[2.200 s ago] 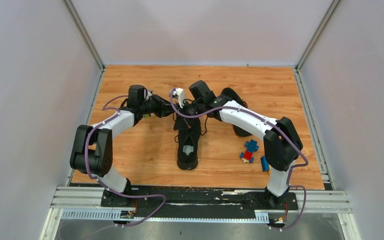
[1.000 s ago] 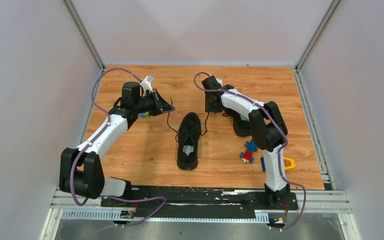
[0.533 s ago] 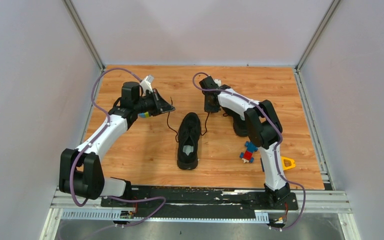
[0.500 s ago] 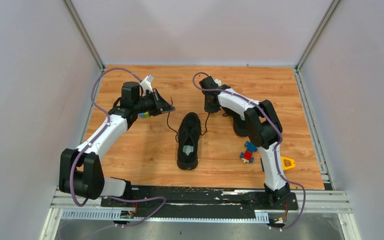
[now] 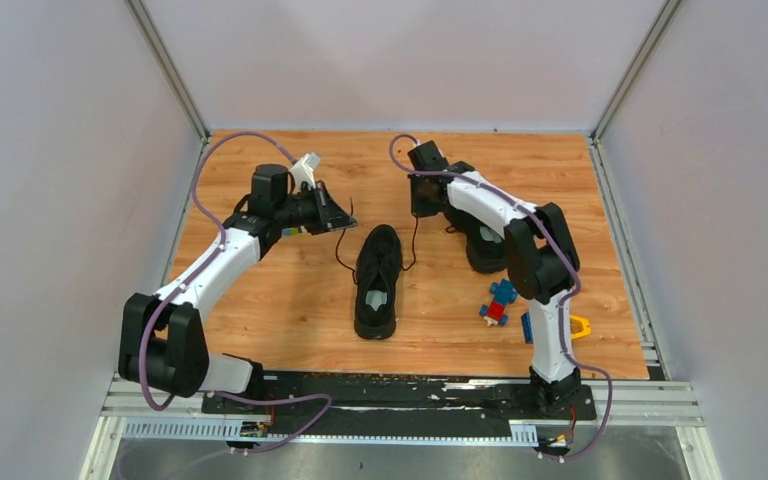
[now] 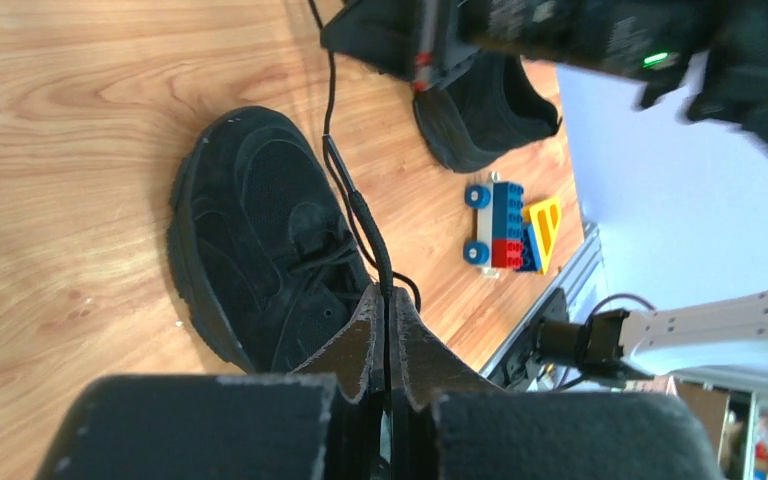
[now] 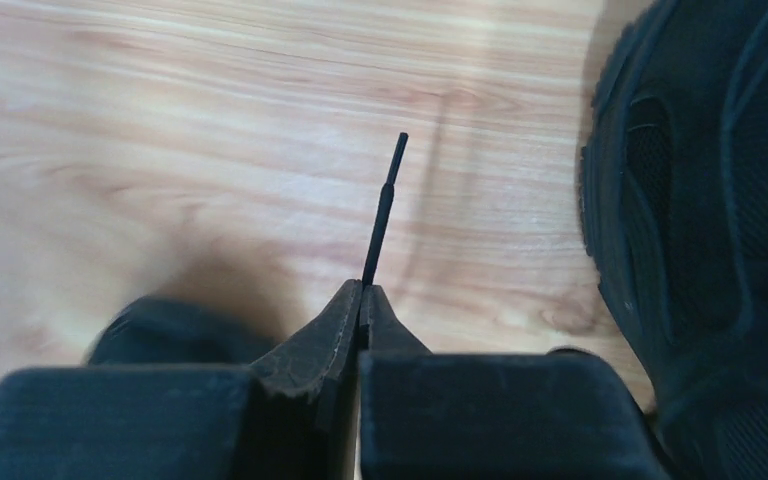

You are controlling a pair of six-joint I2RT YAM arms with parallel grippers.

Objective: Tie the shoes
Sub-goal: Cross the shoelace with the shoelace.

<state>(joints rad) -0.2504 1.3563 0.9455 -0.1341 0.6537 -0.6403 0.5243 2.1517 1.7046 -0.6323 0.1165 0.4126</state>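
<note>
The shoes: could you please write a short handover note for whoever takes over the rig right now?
Left gripper shut on one lace end of the centre shoe.
Right gripper shut on the other lace end.
Both held apart, either side of its toe.
Second shoe lies behind the right arm.
Done: ends picked up.
To do: cross, knot, bow; then the second shoe.

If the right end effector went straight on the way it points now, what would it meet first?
Most likely the bare wooden table. The right end effector, shut on a lace tip, aims at open wood; a black shoe lies beside that line. Depth is unclear.
</note>
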